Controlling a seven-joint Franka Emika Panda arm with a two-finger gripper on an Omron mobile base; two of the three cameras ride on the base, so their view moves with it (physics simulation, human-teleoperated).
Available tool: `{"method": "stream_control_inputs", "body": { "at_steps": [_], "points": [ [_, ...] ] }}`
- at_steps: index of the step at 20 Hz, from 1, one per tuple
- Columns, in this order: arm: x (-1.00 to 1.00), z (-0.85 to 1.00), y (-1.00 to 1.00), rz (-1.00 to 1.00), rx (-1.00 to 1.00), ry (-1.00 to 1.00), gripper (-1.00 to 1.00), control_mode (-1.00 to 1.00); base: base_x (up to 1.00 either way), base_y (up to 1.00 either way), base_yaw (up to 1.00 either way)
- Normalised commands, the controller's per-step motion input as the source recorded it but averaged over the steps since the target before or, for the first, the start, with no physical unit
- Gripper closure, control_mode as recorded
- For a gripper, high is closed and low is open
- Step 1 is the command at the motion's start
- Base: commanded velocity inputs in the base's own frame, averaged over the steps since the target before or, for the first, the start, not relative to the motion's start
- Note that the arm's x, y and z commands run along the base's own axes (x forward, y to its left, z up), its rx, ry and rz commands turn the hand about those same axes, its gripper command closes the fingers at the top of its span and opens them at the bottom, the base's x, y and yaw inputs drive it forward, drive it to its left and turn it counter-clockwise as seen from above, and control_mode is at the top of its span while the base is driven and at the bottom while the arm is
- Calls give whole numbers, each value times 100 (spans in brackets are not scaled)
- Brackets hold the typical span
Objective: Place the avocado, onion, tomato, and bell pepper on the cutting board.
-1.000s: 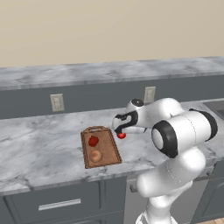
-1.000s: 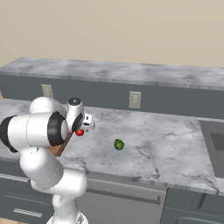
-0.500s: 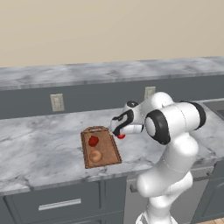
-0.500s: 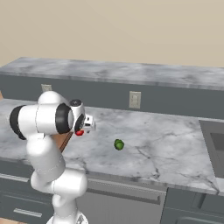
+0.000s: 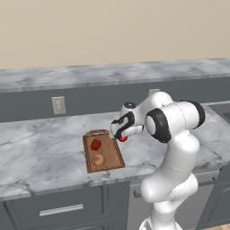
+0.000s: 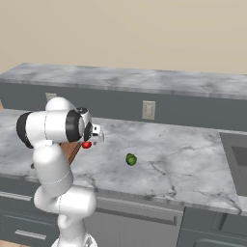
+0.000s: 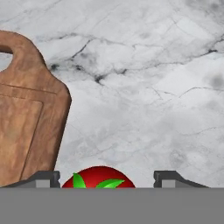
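Note:
The tomato [image 7: 98, 178], bright red with a green cap, lies on the marble counter just right of the cutting board [image 7: 26, 118]. My gripper [image 7: 106, 179] is down over it, one fingertip on each side. The jaws are open, with a visible gap on the right side. From the left base view the gripper [image 5: 120, 134] hangs over the tomato [image 5: 122, 139] by the board's [image 5: 112, 162] right rim. On the board lie the bell pepper [image 5: 95, 144] and the onion [image 5: 98, 159]. The avocado [image 6: 131, 159] lies alone on the counter, right of the gripper [image 6: 92, 140].
A grey backsplash with wall outlets [image 5: 58, 105] runs behind the counter. A sink edge [image 6: 236, 154] lies at the far right. The counter's front edge [image 5: 67, 184] runs just below the board. Bare marble stretches left of the board and around the avocado.
The arm's elbow has swung in towards the hand. The hand stays low over the tomato beside the board. The things on the board and the avocado have not moved.

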Motion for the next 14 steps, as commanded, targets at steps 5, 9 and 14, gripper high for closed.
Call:
{"method": "stream_control_inputs", "body": {
  "at_steps": [5, 9, 14],
  "points": [
    [-8, 1, 0, 0, 0, 0, 100, -100, 0, 0, 0],
    [-2, 31, 0, 0, 0, -2, 100, -100, 0, 0, 0],
    [-21, 55, 0, 0, 0, -7, 100, -100, 0, 0, 0]
  ]
}}
